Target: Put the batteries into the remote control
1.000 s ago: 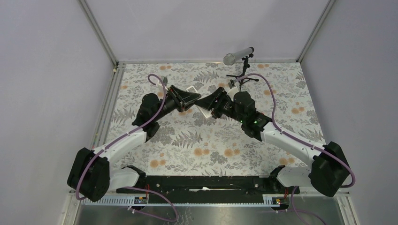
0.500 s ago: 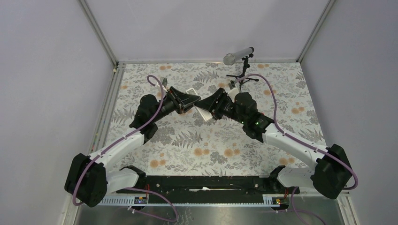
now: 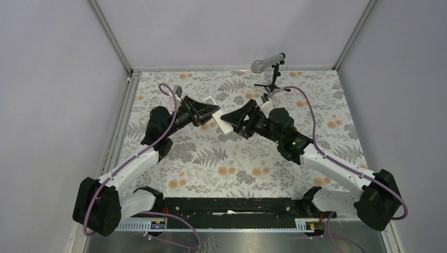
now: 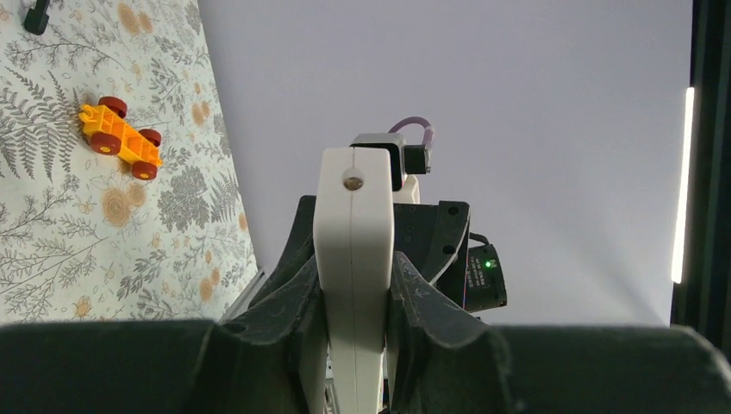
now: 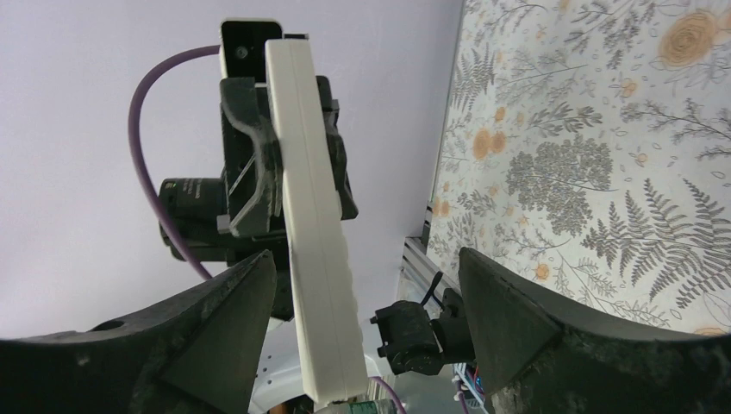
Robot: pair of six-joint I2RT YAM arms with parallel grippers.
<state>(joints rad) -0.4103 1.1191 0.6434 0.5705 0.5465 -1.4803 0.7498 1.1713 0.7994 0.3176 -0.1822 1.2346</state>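
Note:
The white remote control (image 4: 353, 250) stands on edge in my left gripper (image 4: 353, 289), which is shut on it, both fingers pressed to its sides. From above, the left gripper (image 3: 212, 112) and the right gripper (image 3: 229, 117) meet nose to nose over the mat, a white end of the remote control (image 3: 225, 126) showing between them. In the right wrist view the remote control (image 5: 315, 259) passes between the wide-apart jaws of my right gripper (image 5: 366, 297), close to the left finger (image 5: 215, 336) and well clear of the other finger. The batteries are out of view.
An orange toy car (image 4: 121, 140) with red wheels sits on the mat. A microphone on a black stand (image 3: 268, 62) is at the back.
The right gripper has opened and let go of the remote, which stays in the left gripper. Both grippers have shifted slightly apart.

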